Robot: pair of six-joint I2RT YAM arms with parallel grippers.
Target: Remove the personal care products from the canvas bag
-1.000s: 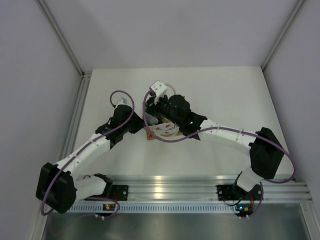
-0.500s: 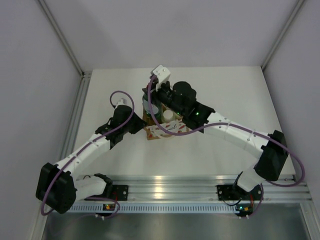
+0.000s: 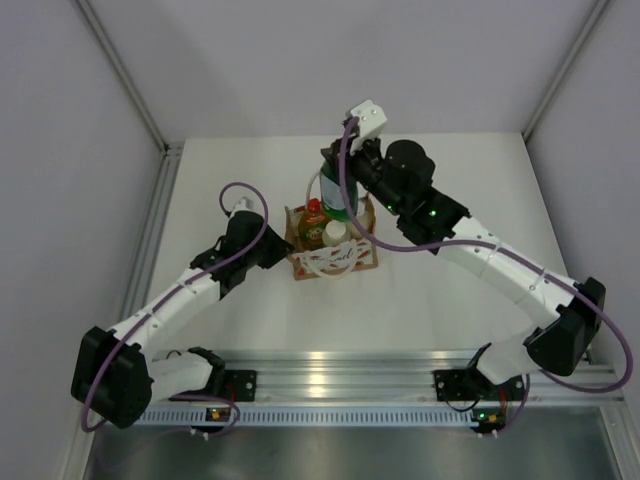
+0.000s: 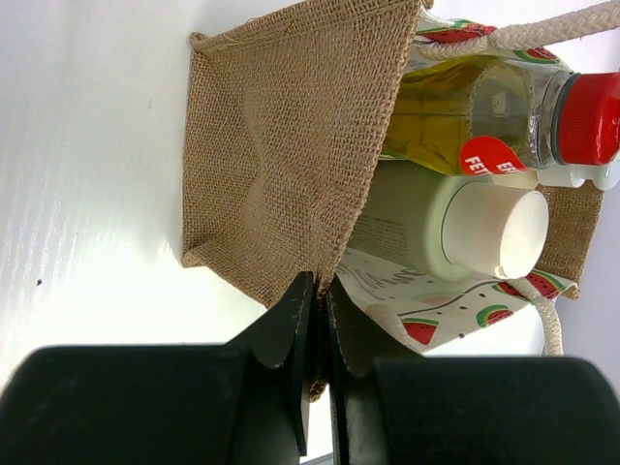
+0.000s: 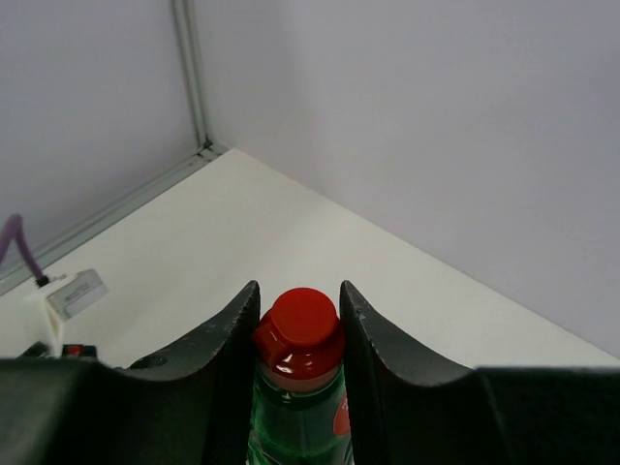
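One coarse-woven canvas bag (image 3: 345, 262) stands mid-table, three bottles showing inside: a yellow bottle (image 4: 441, 116), red-capped, a pale cylinder (image 4: 412, 228) with white cap, and another white-capped one partly hidden. A fourth, the dark green bottle (image 5: 294, 402), hangs above the bag's far rim, the right gripper (image 5: 297, 295) closed on its neck; the left gripper (image 4: 318, 286) pinches the bag's wall.

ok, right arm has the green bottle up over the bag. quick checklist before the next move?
1. Grip: right gripper shut on the green bottle: ok.
2. Brace: left gripper shut on the canvas bag wall: ok.
3. Bottle base clear of the bag rim: cannot tell; they overlap in the top view.
4. Snag: rope handles free of the bottle: cannot tell.
5. Remaining items: yellow bottle and two white-capped ones seated in the bag: ok.
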